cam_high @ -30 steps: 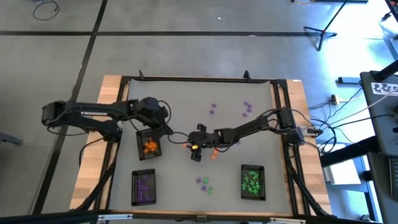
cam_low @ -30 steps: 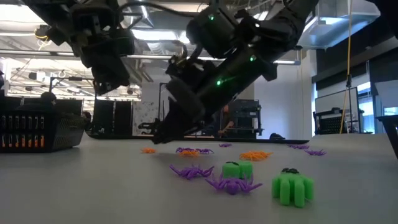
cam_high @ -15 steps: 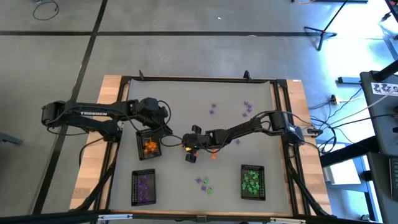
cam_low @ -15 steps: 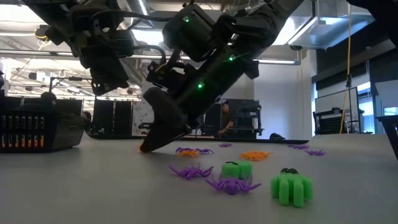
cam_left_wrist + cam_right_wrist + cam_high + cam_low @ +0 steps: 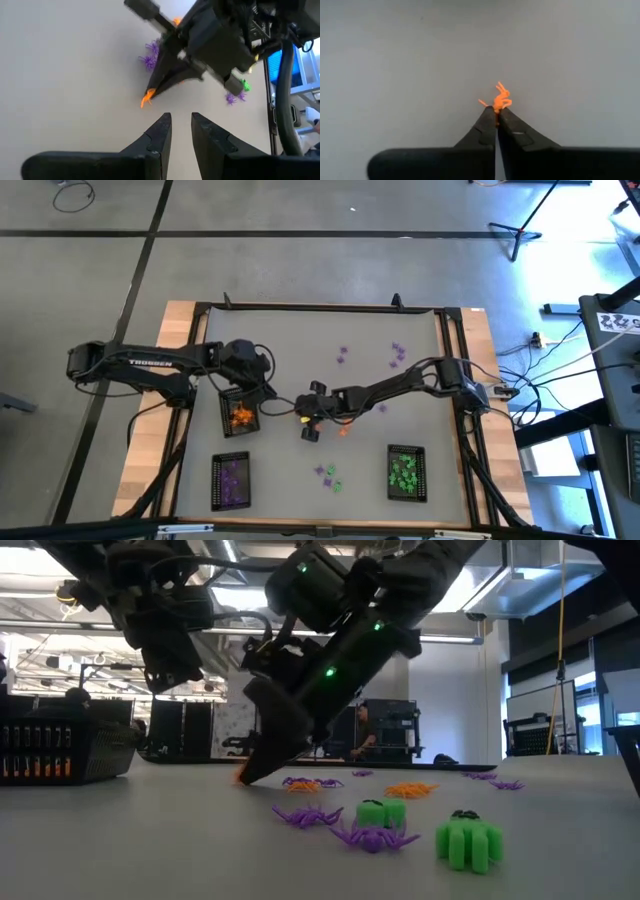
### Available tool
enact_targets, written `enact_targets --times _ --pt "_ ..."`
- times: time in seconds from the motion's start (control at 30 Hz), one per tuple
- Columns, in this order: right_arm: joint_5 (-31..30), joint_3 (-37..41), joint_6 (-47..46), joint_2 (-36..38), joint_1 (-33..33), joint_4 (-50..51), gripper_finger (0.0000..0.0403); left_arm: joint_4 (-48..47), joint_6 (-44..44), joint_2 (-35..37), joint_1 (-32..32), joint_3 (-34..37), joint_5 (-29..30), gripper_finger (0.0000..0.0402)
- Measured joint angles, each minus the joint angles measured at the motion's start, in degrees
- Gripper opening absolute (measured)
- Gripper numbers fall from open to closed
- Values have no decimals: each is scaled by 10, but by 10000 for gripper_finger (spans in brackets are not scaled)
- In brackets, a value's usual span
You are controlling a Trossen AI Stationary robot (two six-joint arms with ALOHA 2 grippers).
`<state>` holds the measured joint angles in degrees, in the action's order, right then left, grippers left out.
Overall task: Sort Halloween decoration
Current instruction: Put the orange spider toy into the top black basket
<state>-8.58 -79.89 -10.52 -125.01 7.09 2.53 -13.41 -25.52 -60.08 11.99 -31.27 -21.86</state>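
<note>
I see my right end effector (image 5: 496, 116) pinching a little orange spider (image 5: 499, 98) just above the table (image 5: 395, 60), mid-frame. My left end effector (image 5: 181, 125) hangs nearby, slightly apart, holding nothing.

Your right arm reaches in from the right edge toward the middle of the surface, its right hand (image 5: 496, 111) tilted steeply down with the fingertips pinched together at the surface. Your left arm stretches in from the left side, its left hand (image 5: 180, 120) raised, fingers slightly parted and holding nothing.
</note>
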Motion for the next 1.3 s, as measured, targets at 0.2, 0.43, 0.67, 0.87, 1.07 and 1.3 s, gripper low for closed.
enact_targets --times 0.2,0.43,0.67,0.87,1.07,1.3 --pt "-13 1 2 44 0 16 3 22 -13 0 -32 0 21 70" --pt "53 0 3 79 0 0 1 94 -13 0 -78 0 37 70" --pt "109 0 3 85 0 -31 1 101 -13 0 -101 0 62 70" --pt "108 0 3 85 -4 -30 0 99 -14 0 -117 0 85 70" --pt "91 65 0 132 -9 -71 0 95 -29 -10 -134 0 113 70" --pt "97 176 -43 173 -19 -233 0 155 -31 -49 -143 0 128 70"
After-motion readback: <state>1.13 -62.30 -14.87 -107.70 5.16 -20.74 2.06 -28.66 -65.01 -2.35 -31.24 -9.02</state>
